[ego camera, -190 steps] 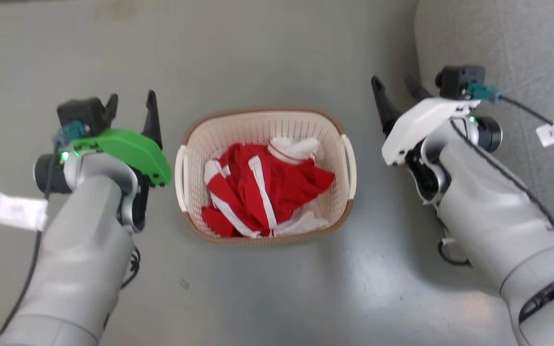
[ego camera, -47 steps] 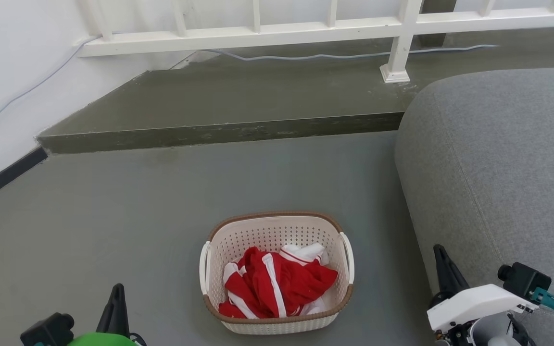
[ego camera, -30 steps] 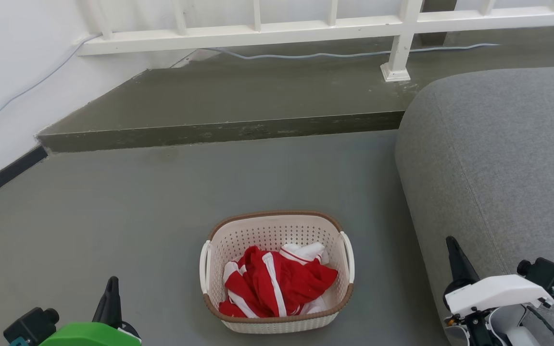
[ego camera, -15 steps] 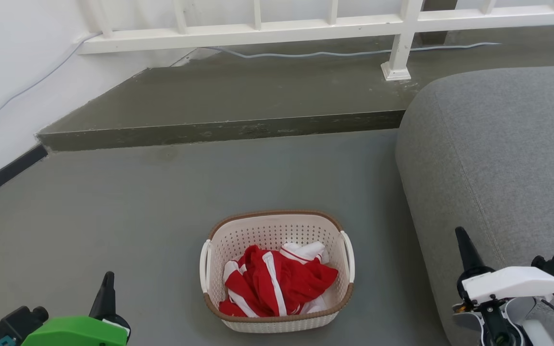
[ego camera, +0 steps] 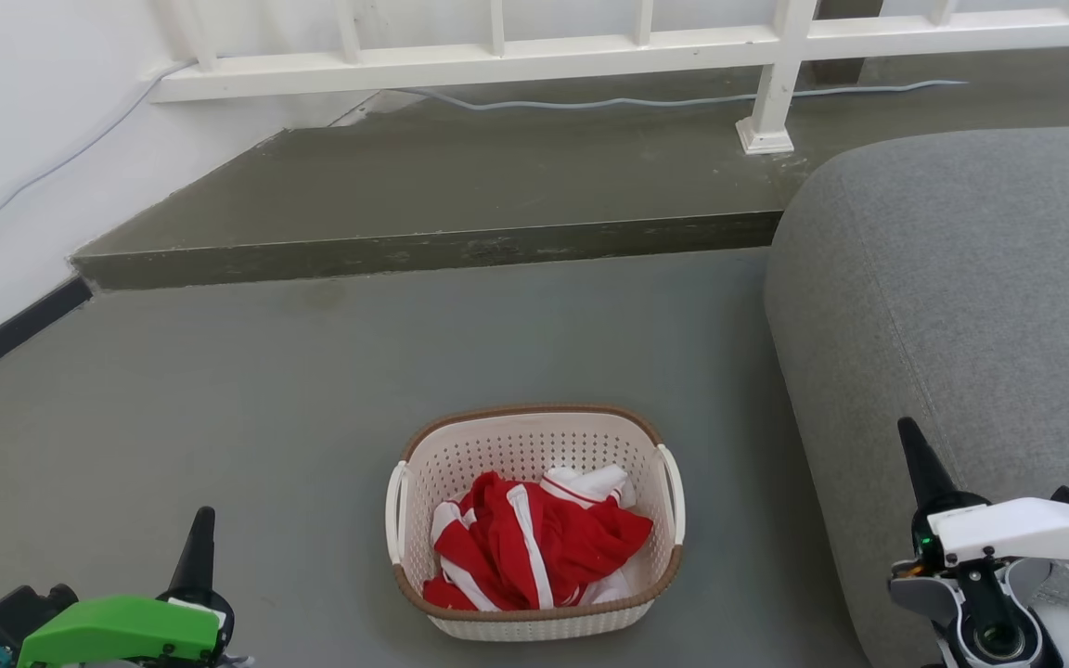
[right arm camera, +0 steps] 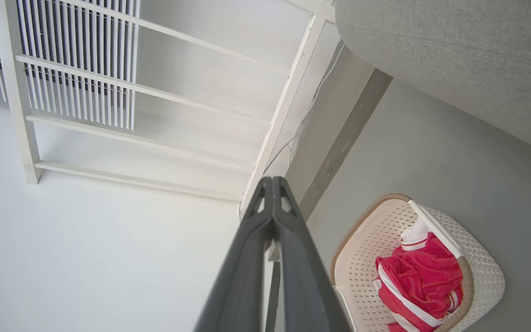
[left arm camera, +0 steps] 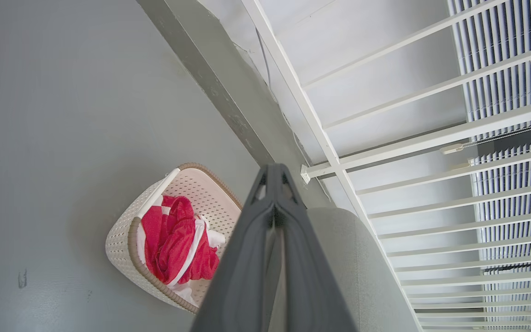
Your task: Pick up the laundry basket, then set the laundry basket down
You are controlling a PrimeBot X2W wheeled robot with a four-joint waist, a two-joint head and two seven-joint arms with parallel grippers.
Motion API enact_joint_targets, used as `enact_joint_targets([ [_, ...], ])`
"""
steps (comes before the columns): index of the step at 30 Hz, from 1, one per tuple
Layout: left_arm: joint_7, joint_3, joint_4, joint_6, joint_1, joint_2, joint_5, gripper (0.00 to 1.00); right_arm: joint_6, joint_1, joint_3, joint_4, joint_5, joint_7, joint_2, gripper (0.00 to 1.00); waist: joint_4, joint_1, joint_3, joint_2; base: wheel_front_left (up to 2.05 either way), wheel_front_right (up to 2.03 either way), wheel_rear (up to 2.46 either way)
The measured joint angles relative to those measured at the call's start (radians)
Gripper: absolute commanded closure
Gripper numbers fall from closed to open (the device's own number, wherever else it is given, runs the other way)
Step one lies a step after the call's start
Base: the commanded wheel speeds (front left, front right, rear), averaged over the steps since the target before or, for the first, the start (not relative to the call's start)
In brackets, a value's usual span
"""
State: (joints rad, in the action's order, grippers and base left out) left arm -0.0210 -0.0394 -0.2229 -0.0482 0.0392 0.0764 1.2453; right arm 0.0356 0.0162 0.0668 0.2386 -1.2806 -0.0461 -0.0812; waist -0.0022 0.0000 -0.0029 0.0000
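The laundry basket (ego camera: 534, 410) stands upright on the grey floor (ego camera: 219, 390) beside the grey sofa (ego camera: 961, 278), long axis running left-right, white handles at its ends, red-and-white garment (ego camera: 534, 547) inside. The left gripper (ego camera: 201, 529) and right gripper (ego camera: 915, 450) flank it, well apart, fingers pressed together, holding nothing

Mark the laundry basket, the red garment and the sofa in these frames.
laundry basket (ego camera: 525, 453), head view, far inner wall.
red garment (ego camera: 581, 543), head view, middle of the cloth.
sofa (ego camera: 961, 278), head view, grey top surface.
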Motion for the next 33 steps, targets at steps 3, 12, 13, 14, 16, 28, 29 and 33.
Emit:
enact_joint_targets([
  [3, 0.009, 0.005, -0.005, -0.006, -0.005, -0.001, 0.035, 1.00, 0.008, -0.009, -0.009, 0.002, -0.030, 0.008, 0.000, 1.00, 0.000, 0.0000, 0.001, 0.0000, 0.00, 0.00, 0.00],
  [12, 0.031, 0.025, -0.020, -0.023, -0.031, -0.003, 0.134, 1.00, 0.027, -0.016, -0.041, 0.009, -0.136, 0.031, -0.002, 1.00, 0.001, 0.0000, 0.002, 0.0000, 0.00, 0.00, 0.00],
  [13, 0.038, 0.028, -0.021, -0.026, -0.033, -0.003, 0.146, 1.00, 0.028, -0.019, -0.045, 0.010, -0.146, 0.035, -0.003, 1.00, 0.001, 0.0000, 0.002, 0.0000, 0.00, 0.00, 0.00],
  [14, 0.039, 0.031, -0.022, -0.031, -0.035, -0.003, 0.160, 1.00, 0.030, -0.023, -0.049, 0.011, -0.155, 0.039, -0.003, 1.00, 0.001, 0.0000, 0.003, 0.0000, 0.00, 0.00, 0.00],
  [16, 0.045, 0.035, -0.024, -0.032, -0.042, -0.004, 0.185, 1.00, 0.038, -0.031, -0.057, 0.011, -0.181, 0.043, -0.004, 1.00, 0.001, 0.0000, 0.003, 0.0000, 0.00, 0.00, 0.00],
  [28, 0.079, 0.061, -0.036, -0.058, -0.071, -0.007, 0.318, 1.00, 0.062, -0.053, -0.098, 0.018, -0.317, 0.075, -0.006, 1.00, 0.002, 0.0000, 0.005, 0.0000, 0.00, 0.00, 0.00],
  [29, 0.082, 0.063, -0.037, -0.059, -0.072, -0.007, 0.328, 1.00, 0.063, -0.054, -0.100, 0.018, -0.327, 0.075, -0.007, 1.00, 0.002, 0.0000, 0.005, 0.0000, 0.00, 0.00, 0.00],
  [33, 0.092, 0.070, -0.046, -0.067, -0.080, -0.008, 0.376, 1.00, 0.073, -0.056, -0.115, 0.021, -0.374, 0.087, -0.007, 1.00, 0.002, 0.0000, 0.006, 0.0000, 0.00, 0.00, 0.00],
])
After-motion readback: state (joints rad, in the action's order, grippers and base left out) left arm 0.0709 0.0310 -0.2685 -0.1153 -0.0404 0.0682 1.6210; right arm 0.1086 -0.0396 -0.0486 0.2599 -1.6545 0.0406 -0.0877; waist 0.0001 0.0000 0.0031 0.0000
